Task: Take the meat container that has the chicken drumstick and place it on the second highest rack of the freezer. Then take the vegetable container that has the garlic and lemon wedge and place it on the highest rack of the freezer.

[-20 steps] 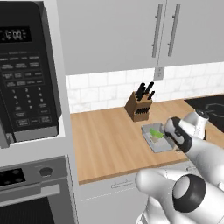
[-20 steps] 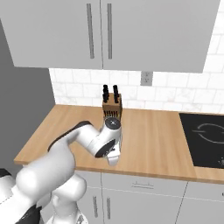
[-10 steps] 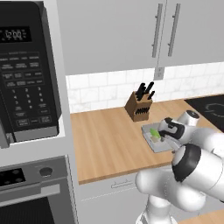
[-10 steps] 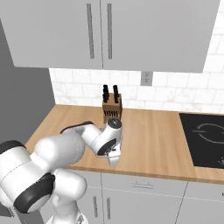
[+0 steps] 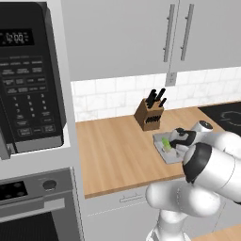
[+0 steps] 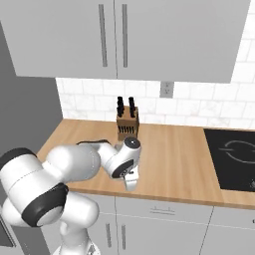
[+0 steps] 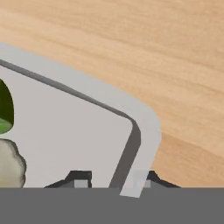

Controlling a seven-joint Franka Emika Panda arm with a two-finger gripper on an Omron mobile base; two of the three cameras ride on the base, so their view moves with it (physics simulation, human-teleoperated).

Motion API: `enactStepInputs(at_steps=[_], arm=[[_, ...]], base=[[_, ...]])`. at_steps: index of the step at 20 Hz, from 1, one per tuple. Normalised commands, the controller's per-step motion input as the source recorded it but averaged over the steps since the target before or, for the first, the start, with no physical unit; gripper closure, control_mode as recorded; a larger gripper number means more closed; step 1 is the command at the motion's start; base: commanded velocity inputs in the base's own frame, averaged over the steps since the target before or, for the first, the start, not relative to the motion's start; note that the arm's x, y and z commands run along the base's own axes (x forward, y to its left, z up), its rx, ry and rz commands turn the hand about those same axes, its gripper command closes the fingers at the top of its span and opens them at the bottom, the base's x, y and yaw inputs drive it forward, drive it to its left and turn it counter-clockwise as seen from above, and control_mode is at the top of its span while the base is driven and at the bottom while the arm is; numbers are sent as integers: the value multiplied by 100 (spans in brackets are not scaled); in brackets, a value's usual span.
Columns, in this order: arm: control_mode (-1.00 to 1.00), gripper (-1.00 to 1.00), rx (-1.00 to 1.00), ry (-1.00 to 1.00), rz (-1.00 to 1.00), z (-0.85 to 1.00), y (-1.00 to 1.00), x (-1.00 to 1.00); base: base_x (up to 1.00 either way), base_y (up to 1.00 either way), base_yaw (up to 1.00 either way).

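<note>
The flat grey vegetable tray [image 5: 168, 154] sat on the light wooden counter [image 5: 117, 150], just in front of the brown knife block [image 5: 149, 115]. The tool [image 7: 114, 181] was clamped on the tray's rim, one fingertip [image 7: 79, 179] inside (beside the off-white garlic lump [image 7: 10, 166] and yellow-green lemon wedge [image 7: 5, 113]), the other outside.

light wood counter [image 6: 174, 149] along white tile backsplash [image 6: 199, 112]. grey wall cabinets [image 6: 124, 37] above, long bar handles. wall outlet [image 6: 166, 89] on tiles. knife block [image 6: 127, 127] at counter back, dark handles up. black cooktop [image 6: 231, 159] set into counter at right. black microwave [image 5: 28, 80] over oven [image 5: 35, 207] at far left. grey base cabinets [image 6: 164, 226] below.
</note>
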Motion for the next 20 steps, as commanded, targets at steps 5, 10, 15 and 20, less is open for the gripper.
enactStepInputs(at_steps=[5,10,15,20], arm=[[-100,100,0,1,1,-32,12,0],[-100,100,0,-8,0,1,4,-24],[-100,100,0,-21,-1,37,2,-57],[-100,100,0,-8,-7,71,17,-13]], base=[[0,0,0],[0,0,0],[0,0,0],[0,0,0]])
